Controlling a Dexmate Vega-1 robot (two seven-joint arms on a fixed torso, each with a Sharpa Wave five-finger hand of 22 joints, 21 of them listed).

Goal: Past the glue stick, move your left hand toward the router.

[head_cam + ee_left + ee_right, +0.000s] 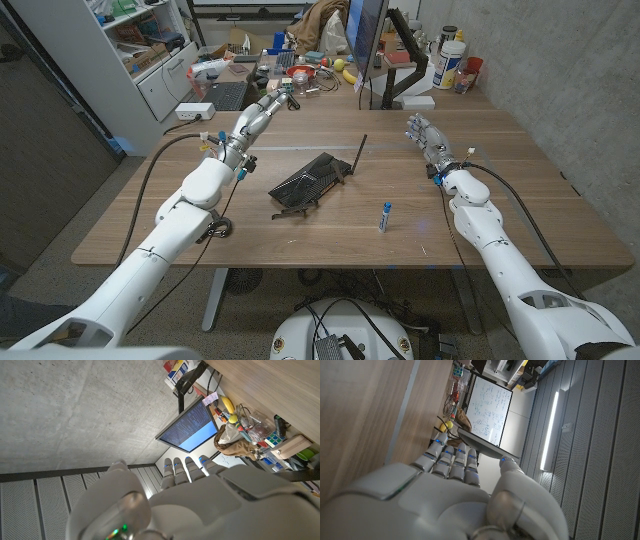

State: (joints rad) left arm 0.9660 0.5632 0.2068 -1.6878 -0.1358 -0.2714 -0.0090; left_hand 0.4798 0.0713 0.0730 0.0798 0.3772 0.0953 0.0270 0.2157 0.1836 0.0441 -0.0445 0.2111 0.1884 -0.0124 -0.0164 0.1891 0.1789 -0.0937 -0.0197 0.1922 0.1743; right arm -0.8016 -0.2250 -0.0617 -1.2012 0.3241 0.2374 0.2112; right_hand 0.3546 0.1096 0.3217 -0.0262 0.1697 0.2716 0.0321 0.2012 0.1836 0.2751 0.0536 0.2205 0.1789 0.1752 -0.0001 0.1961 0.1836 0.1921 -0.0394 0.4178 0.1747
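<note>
Both arms reach over the bench (520,215); the router (310,180) lies mid-bench, the glue stick (384,216) just right of it. Left hand (268,106), fingers loose and holding nothing, hangs high up just beyond the router, so the approach looks hardly begun; right hand (424,134) likewise released

No text can be read — the monitor (190,430) and the whiteboard (487,410) carry writing too small to make out.
</note>
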